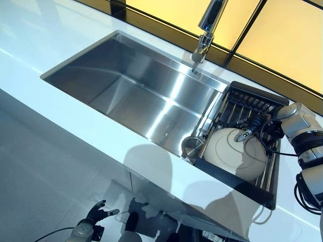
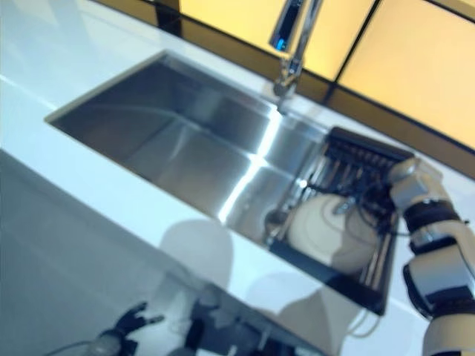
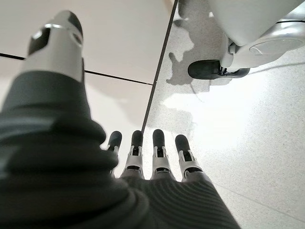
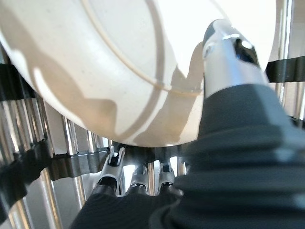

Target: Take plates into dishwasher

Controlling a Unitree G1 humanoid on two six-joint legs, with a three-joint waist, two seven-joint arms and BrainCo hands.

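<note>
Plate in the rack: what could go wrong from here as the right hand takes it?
1. The right hand has only its thumb on the plate face, fingers under the rim; a pinch there may slip on lifting.
2. The plate leans in the rack over the sink; a slip could drop it in.
The left hand hangs idle.

Glossy cream plate [image 1: 236, 151], brushed steel sink [image 1: 136, 85], wire rack [image 1: 242, 108].

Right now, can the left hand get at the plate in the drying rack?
Probably not. The left hand hangs low over the floor, below the counter, while the plate lies in the rack at the right hand.
</note>
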